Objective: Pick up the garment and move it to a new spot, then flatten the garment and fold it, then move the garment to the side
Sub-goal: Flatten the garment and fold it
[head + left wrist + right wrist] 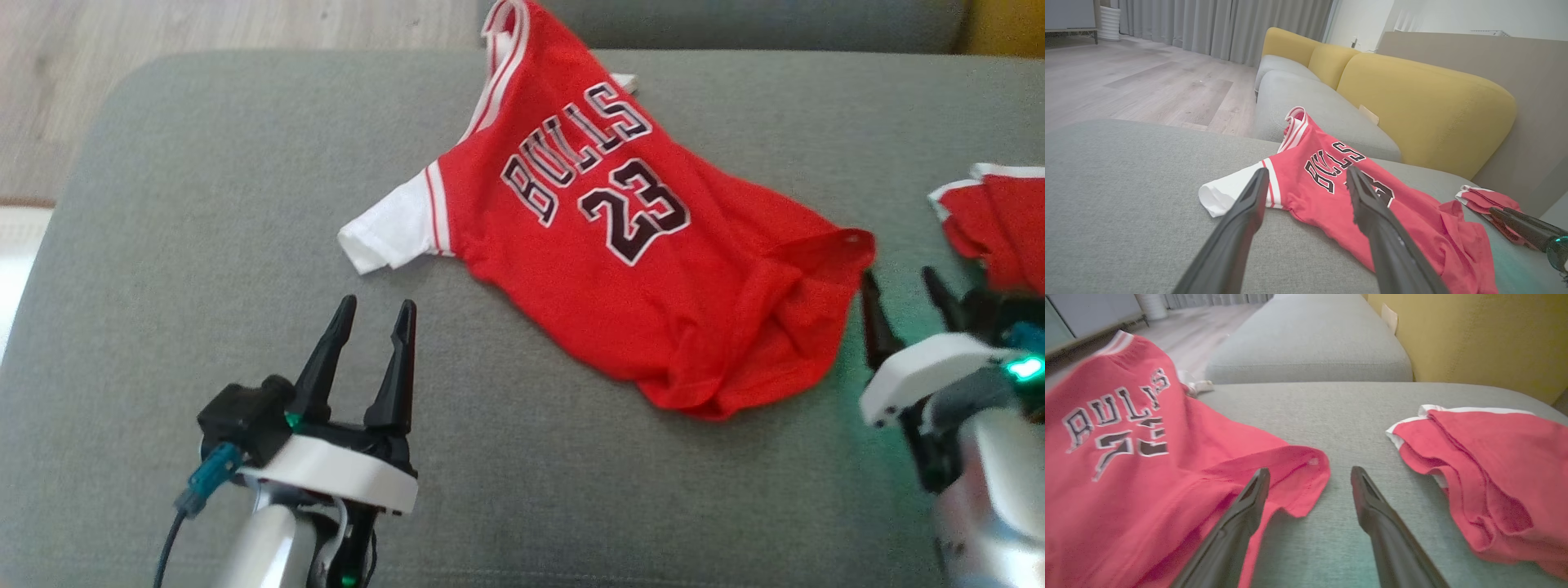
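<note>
Garment (pixel 620 245) and fingers, head view first: the red jersey lies printed side up on the grey sofa seat (pixel 204 245), its long axis running on a slant from the collar at the far middle to the bunched hem at the near right. The left gripper (pixel 378 302) hovers at the near left with fingers spread and empty, pointing toward the white sleeve (pixel 392 233), near it but not touching. The right gripper (pixel 898 278) sits at the right edge, fingers also spread, just beside the hem corner (pixel 853 241) — by my reading the closer of the two to cloth. A second red piece (pixel 1000 229) lies further right, apart from the jersey.

Left wrist view: the left gripper (pixel 1307 171) looks low along the seat, its parted fingers framing the sleeve seam and the lettering of the garment (pixel 1310 204), which lies ahead and slightly right.

Right wrist view: the right gripper (pixel 1310 470) points between the two red pieces — the garment (pixel 1126 457) lies to the left with its hem corner (pixel 1306 473) beside the left finger, nothing pinched. A grasp there would likely need a small shift left.
</note>
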You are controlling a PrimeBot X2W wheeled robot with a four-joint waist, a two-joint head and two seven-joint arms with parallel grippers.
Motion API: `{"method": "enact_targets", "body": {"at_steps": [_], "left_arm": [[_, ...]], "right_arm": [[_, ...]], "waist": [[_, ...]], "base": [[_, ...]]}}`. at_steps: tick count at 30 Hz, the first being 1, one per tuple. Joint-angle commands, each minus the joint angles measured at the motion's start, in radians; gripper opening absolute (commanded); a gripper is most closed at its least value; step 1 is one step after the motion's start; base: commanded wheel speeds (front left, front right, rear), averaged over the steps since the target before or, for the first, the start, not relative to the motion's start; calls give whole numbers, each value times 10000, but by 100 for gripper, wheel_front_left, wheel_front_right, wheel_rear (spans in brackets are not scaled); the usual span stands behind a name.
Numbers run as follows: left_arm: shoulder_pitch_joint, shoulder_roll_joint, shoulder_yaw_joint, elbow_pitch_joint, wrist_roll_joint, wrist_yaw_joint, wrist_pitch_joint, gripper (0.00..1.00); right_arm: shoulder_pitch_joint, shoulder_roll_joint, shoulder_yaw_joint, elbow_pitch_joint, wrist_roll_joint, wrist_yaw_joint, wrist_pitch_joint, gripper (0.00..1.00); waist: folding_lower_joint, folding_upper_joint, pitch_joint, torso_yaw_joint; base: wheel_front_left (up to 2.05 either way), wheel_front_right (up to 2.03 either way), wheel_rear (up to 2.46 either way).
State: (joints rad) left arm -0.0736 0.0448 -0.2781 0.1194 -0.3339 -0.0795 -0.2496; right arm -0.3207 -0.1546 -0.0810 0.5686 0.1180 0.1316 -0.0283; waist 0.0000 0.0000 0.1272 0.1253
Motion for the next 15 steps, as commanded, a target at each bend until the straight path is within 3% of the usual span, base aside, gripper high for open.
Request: {"method": "enact_targets", "body": {"at_steps": [1, 6, 15], "left_arm": [[-520, 54, 239, -306, 57, -33, -122, 100], [-705, 54, 121, -354, 12, 5, -122, 100], [-939, 54, 11, -443, -68, 53, -122, 100]], "right_arm": [[-551, -347, -15, 109, -340, -9, 74, 100], [-1383, -722, -317, 1235, -917, -9, 547, 100], [-2478, -1180, 33, 2367, -1251, -9, 864, 100]], "waist": [[0, 0, 285, 275], [0, 0, 633, 537], [0, 0, 1138, 751]], "base": [[0, 0, 0], [0, 0, 0], [0, 0, 0]]}}
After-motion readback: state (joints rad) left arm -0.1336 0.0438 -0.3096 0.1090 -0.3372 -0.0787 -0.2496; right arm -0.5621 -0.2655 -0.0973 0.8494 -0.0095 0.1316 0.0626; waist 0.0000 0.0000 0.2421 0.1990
